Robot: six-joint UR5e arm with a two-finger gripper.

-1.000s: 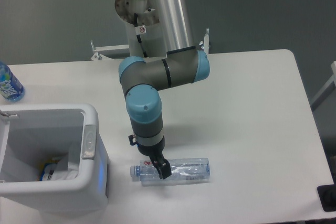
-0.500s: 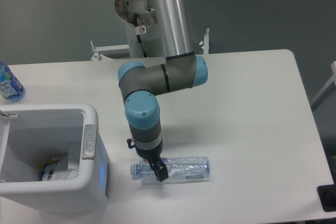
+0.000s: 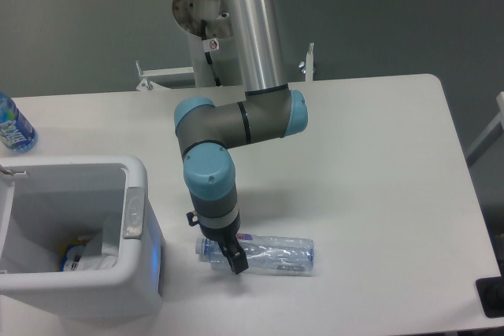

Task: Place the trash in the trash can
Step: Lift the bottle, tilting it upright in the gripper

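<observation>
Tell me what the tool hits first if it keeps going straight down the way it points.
Probably the clear plastic bottle lying directly under the tool, near its cap end; from this one view depth is unclear.

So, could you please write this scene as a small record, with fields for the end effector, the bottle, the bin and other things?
end effector: down at the cap end of the bottle, grip state unclear
bottle: clear, lying on its side on the table, cap toward the bin
bin: white, open, left of the bottle
wrapper: crumpled, inside the bin
blue bottle: at the table's far left edge
</observation>
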